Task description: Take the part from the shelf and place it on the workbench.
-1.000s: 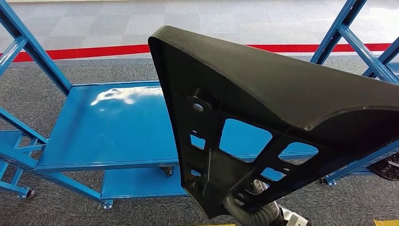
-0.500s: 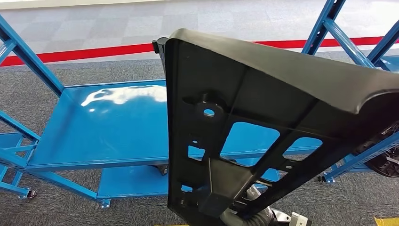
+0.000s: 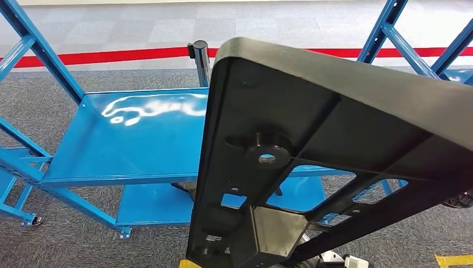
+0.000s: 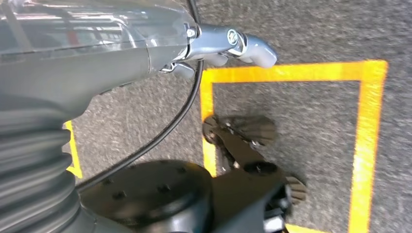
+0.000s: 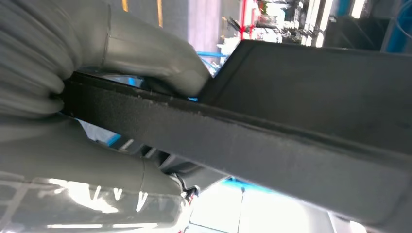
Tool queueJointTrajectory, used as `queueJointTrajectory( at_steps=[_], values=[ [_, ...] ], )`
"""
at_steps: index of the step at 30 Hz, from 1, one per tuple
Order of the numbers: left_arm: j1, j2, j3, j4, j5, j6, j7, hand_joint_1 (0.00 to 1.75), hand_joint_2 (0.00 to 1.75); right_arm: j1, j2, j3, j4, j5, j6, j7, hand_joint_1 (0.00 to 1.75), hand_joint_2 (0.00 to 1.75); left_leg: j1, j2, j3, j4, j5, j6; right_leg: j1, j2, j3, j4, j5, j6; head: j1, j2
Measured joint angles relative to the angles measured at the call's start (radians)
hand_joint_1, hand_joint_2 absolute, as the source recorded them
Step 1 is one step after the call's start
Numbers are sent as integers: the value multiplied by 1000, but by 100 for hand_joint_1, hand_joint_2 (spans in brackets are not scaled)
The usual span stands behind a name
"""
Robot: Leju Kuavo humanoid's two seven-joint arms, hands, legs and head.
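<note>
- blue shelf at 9 o'clock in head view: flat blue deck with glare patches, slanted blue uprights, a lower deck under it, small caster at its near-left foot.
- grey carpet floor under the shelf; red floor line runs across at 11 to 1 o'clock, lighter tiled floor beyond it.
- dark grey post stands at 12 o'clock, just behind the shelf deck, its lower part hidden by the deck.
- part: big black moulded plastic panel, ribbed back face toward the camera, round boss with a hole, several cut-outs with blue shelf showing through. Held up off the shelf, tilted, covers centre to 3 o'clock and blocks most of the shelf's right half.
- right hand: thick grey thumb on one face of the part's edge, palm on the other face; it grips the part. Fingers hidden behind the panel.
- second blue frame at 2 o'clock, diagonal braces, partly hidden by the part.
- yellow floor tape at 5 o'clock.
- left hand: hangs over the carpet, fingers barely seen at the end of the shiny cover; can't tell whether spread or curled; nothing seen in it.
- yellow tape square on the carpet below the left hand.
- no readable writing or labels anywhere.
</note>
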Motion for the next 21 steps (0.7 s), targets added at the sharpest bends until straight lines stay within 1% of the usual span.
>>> queueJointTrajectory(
  at_steps=[1, 2, 3, 4, 5, 6, 7, 8, 9, 10, 11, 12, 13, 14, 15, 16, 17, 18, 19, 20, 21],
  values=[
    [0, 1, 0, 0, -3, 0, 2, 0, 175, 2, 0, 0, 0, -2, 7, 0, 175, 175, 2, 2, -10, -3, 12, 7, 1, 0, -6, 10, -17, 4, 1, 0],
    [-1, 2, -1, 0, -6, -1, 4, 0, 175, 4, 0, 0, 0, -4, 11, 0, 175, 175, 5, 5, -22, -6, 24, 14, 1, 1, -18, 39, -52, 7, 1, 0],
    [-1, 4, -2, 0, -9, -1, 7, 0, 175, 7, 0, 1, 0, -5, 15, -1, 175, 175, 5, 7, -36, -6, 35, 19, 0, 1, -33, 88, -102, 8, 2, 0],
    [0, 5, -3, 0, -13, -1, 11, 0, 175, 9, 0, 2, 0, -4, 17, -2, 175, 175, 4, 8, -50, -5, 45, 22, 0, 1, -49, 151, -149, 8, 2, 0],
    [1, 5, -5, 0, -15, -1, 13, 0, 175, 12, 0, 2, 0, -4, 19, -3, 175, 175, 3, 10, -65, -3, 54, 24, 0, 1, -60, 210, -178, 9, 2, 0],
    [2, 7, -7, 0, -17, -1, 14, 0, 175, 13, 0, 2, 0, -3, 21, -4, 175, 175, 2, 11, -80, 0, 63, 24, 1, 1, -59, 248, -185, 9, 2, 0],
    [3, 9, -9, 0, -18, -1, 14, 0, 175, 14, 0, 2, 1, -2, 24, -6, 175, 175, 1, 12, -94, 4, 71, 24, 1, 1, -43, 253, -171, 8, 2, 0],
    [3, 11, -11, 0, -19, -1, 12, 0, 175, 13, 0, 2, 1, -2, 29, -8, 175, 175, 0, 13, -108, 8, 79, 23, 1, 1, -8, 220, -145, 7, 2, 0],
    [3, 14, -12, 0, -19, -1, 9, 0, 175, 12, 1, 2, 2, -1, 35, -11, 175, 175, -1, 13, -119, 12, 86, 21, 2, 1, 42, 158, -120, 4, 2, 0],
    [3, 16, -12, 0, -18, -1, 4, 0, 175, 8, 1, 2, 2, -1, 43, -14, 175, 175, -2, 12, -128, 15, 92, 18, 5, 1, 96, 82, -110, 0, 2, 0],
    [3, 18, -12, 0, -16, -1, -1, 0, 175, 3, 3, 2, 2, -1, 54, -19, 175, 175, -4, 12, -135, 18, 99, 14, 7, 1, 139, 16, -111, -4, 2, 0],
    [2, 21, -12, 0, -13, 0, -7, 0, 175, -3, 5, 3, 3, -2, 65, -23, 175, 175, -5, 11, -140, 19, 106, 9, 10, 1, 165, -28, -117, -8, 2, 0],
    [2, 24, -12, 0, -10, 1, -13, 0, 175, -11, 7, 3, 5, -3, 76, -28, 175, 175, -5, 11, -143, 19, 114, 4, 13, 1, 173, -49, -123, -12, 2, 0],
    [2, 29, -12, 0, -8, 3, -18, 0, 175, -18, 9, 3, 8, -5, 87, -32, 175, 175, -5, 11, -146, 18, 122, -2, 12, 1, 166, -53, -118, -17, 2, 0],
    [2, 33, -11, 0, -5, 5, -23, 0, 175, -26, 12, 3, 12, -7, 97, -34, 175, 175, -3, 11, -150, 19, 123, -8, 10, 0, 157, -54, -110, -22, 2, 0],
    [3, 38, -11, 1, -3, 6, -27, 0, 175, -34, 14, 3, 18, -10, 105, -36, 175, 175, -1, 10, -156, 27, 112, -13, 7, 0, 147, -55, -100, -28, 2, 0],
    [4, 42, -10, 1, -1, 8, -30, 0, 175, -42, 17, 3, 23, -14, 112, -38, 175, 175, 0, 9, -167, 54, 80, -18, 4, -1, 134, -56, -89, -34, 2, 0],
    [4, 46, -10, 1, 1, 8, -33, 0, 175, -47, 19, 3, 28, -18, 117, -39, 175, 175, 4, 8, -182, 100, 33, -22, 2, -2, 122, -57, -79, -37, 2, 0],
    [5, 48, -10, 1, 1, 8, -35, 0, 175, -49, 21, 3, 32, -23, 120, -40, 175, 175, 5, 8, -198, 159, -16, -25, 2, -2, 110, -57, -69, -39, 1, 0],
    [5, 51, -9, 1, 2, 8, -37, 0, 175, -50, 23, 3, 37, -28, 123, -41, 175, 175, 8, 8, -210, 225, -57, -29, 1, -2, 96, -55, -58, -40, 1, 0],
    [5, 53, -9, 1, 3, 8, -38, 0, 175, -49, 23, 3, 42, -33, 124, -41, 175, 175, 11, 8, -214, 275, -73, -32, 1, -2, 82, -54, -48, -39, 1, 0]
  ],
)
